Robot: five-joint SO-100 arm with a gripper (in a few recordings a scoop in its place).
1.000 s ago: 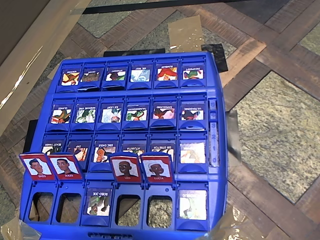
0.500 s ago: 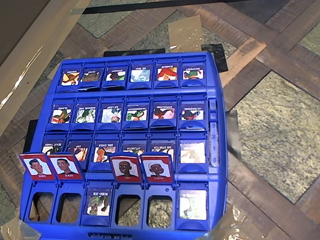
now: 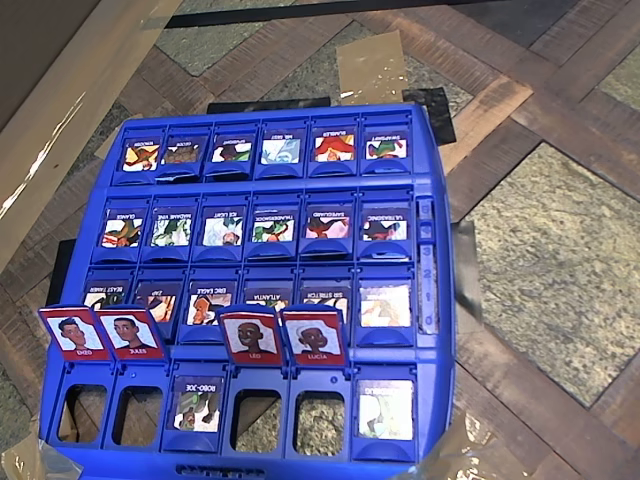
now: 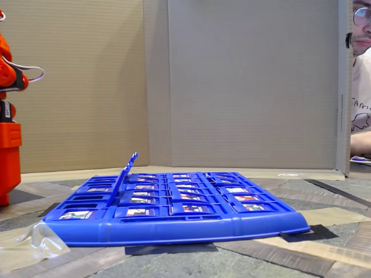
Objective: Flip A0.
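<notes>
A blue flip-tile game board (image 3: pixel 440 300) lies flat on the patterned table and holds several rows of face tiles. In the nearest row of the overhead view, the tiles Enzo (image 3: pixel 73 333), Jules (image 3: pixel 130 333), Leo (image 3: pixel 251 335) and Lucia (image 3: pixel 314 337) stand upright with red frames. Robo-Joe (image 3: pixel 197 403) and the rightmost tile (image 3: pixel 385 408) of that row lie flat. All tiles in the other rows lie flat. In the fixed view the board (image 4: pixel 174 223) is seen side-on, with the raised tiles (image 4: pixel 124 174) leaning up at its left. Part of the orange arm (image 4: pixel 8 133) stands at the left edge.
Cardboard walls (image 4: pixel 232 81) close the back and side of the table. A person (image 4: pixel 362 87) sits behind the right cardboard edge. Clear tape (image 4: pixel 29 243) and black tape (image 3: pixel 430 105) hold the board's corners down. Bare table (image 3: pixel 560 260) lies right of the board.
</notes>
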